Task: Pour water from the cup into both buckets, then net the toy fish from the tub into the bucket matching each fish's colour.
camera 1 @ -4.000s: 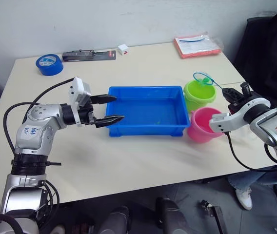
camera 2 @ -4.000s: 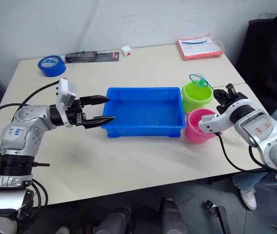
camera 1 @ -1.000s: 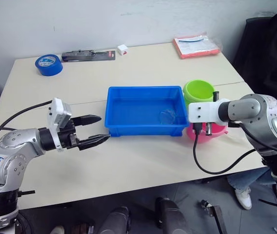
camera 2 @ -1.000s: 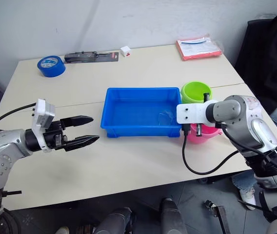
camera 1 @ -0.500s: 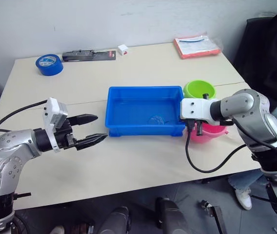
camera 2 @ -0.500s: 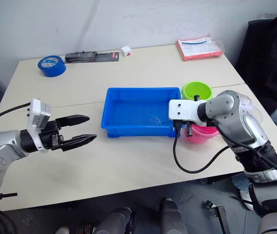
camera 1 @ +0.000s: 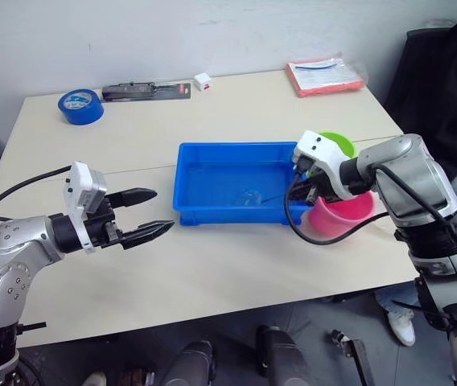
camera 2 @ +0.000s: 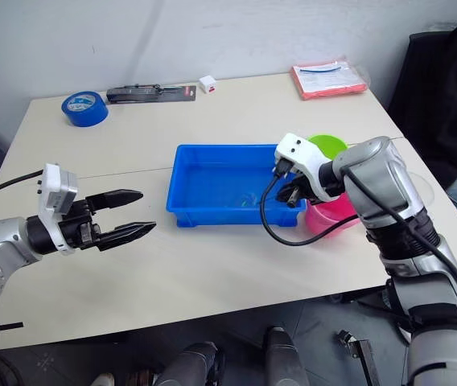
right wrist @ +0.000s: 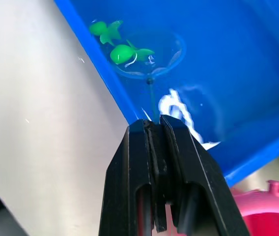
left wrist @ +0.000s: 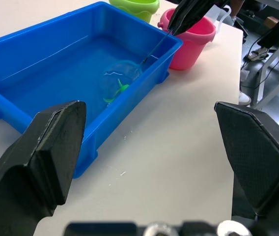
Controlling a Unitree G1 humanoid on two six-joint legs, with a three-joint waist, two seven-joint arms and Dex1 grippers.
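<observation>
The blue tub (camera 1: 212,173) sits mid-table and holds water. My right gripper (camera 1: 307,182) is shut on the thin handle of a small net (camera 1: 250,197), whose hoop dips into the tub's right half. One green toy fish (right wrist: 122,53) lies within the hoop's outline, and another green fish (right wrist: 105,29) is just beside its rim. The green bucket (camera 1: 337,143) and pink bucket (camera 1: 343,215) stand at the tub's right end, partly behind my right arm. My left gripper (camera 1: 162,210) hovers open over the table, left of the tub. The cup is at the table's right, past the pink bucket.
At the table's back left are a blue tape roll (camera 1: 80,106), a black tool pack (camera 1: 146,91) and a small white box (camera 1: 203,80). A red folder (camera 1: 325,74) lies at the back right. A person in dark clothes (camera 1: 446,80) stands at the right.
My right gripper carried the net from above the green bucket down into the tub and swept it leftward through the water. My left gripper drew back from the tub's left rim.
</observation>
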